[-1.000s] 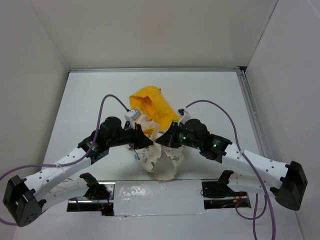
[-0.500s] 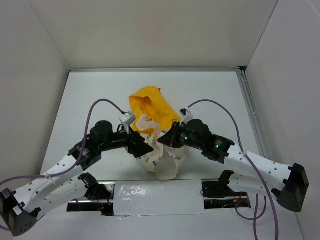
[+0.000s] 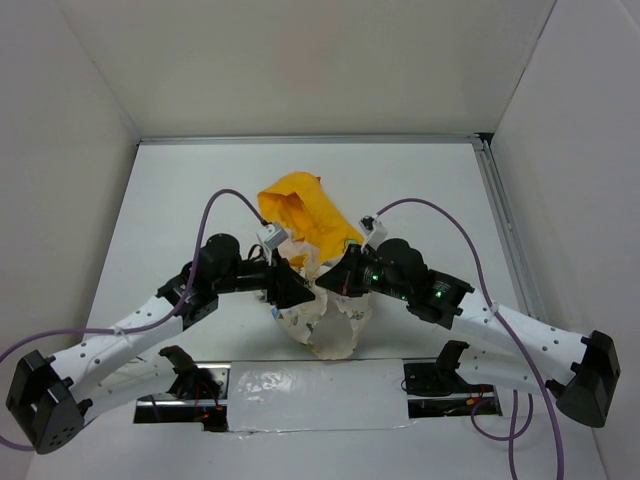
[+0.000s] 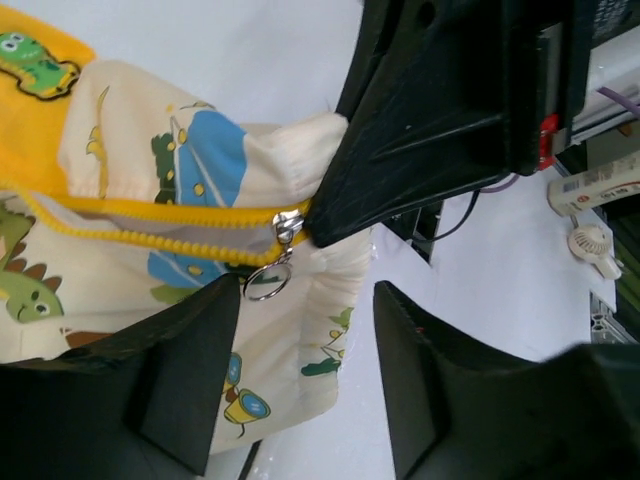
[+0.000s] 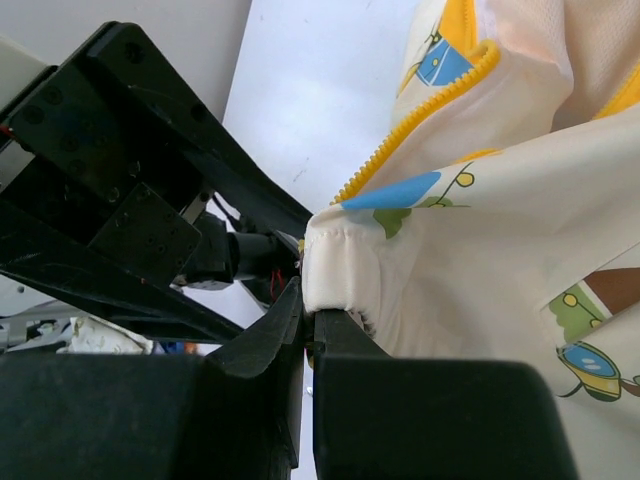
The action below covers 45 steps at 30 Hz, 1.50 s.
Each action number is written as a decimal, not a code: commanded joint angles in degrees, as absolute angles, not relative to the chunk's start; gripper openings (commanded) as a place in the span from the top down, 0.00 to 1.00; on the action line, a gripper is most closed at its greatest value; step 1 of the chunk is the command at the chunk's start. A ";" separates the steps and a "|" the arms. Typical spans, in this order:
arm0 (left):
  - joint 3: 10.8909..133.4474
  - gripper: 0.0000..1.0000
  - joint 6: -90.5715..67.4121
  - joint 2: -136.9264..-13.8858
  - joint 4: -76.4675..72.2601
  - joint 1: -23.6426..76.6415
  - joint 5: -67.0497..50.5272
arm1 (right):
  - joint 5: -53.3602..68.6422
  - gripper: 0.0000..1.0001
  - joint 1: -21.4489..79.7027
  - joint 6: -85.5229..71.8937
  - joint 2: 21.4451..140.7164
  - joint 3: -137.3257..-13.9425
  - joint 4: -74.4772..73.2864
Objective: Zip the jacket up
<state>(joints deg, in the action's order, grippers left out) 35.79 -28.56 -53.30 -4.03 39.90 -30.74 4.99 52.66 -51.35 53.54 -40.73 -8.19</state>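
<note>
Back at zipper pull [image 4: 266, 283] with left gripper [image 4: 308, 300] spread after release; still pinching jacket [image 5: 480, 230] hem with right gripper [image 5: 308, 325]; needs regrasp.

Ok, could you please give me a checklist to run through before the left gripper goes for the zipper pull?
1. Is the right gripper clamped on the hem of the jacket? Ok.
2. Is the left gripper open? Ok.
3. Is the ring pull in sight and hanging free? Ok.
4. Is the ring pull centred between the left fingers? Not ok: it hangs beside one fingertip.
5. Do the zipper teeth run straight beyond the pull? Cannot tell: the jacket looks bunched from above.
6. Is the zipper closed? Not ok: the two rows stand apart.
</note>
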 commanded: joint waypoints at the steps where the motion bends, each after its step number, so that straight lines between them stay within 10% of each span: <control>1: 35.86 0.35 -27.25 -54.58 -10.46 39.29 -35.42 | 5.89 1.00 53.17 -50.89 52.38 -42.27 -4.92; 14: 36.83 1.00 -28.30 -55.38 -9.05 38.67 -36.04 | 3.87 1.00 53.17 -50.89 51.86 -42.36 -5.80; 34: 33.74 1.00 -29.71 -49.13 -10.64 37.62 -33.31 | 2.99 1.00 53.26 -49.66 52.47 -41.57 -6.33; 41: 36.21 0.26 -32.34 -54.49 -6.85 35.43 -33.31 | 2.55 1.00 53.17 -49.48 51.33 -41.84 -6.77; 45: 34.19 0.21 -33.40 -54.49 -10.99 31.90 -39.90 | 2.72 1.00 53.09 -49.48 50.98 -41.57 -6.59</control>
<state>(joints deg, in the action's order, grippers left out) 34.09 -32.08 -54.89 -5.80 34.22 -33.93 2.57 52.75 -50.13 52.40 -40.73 -8.88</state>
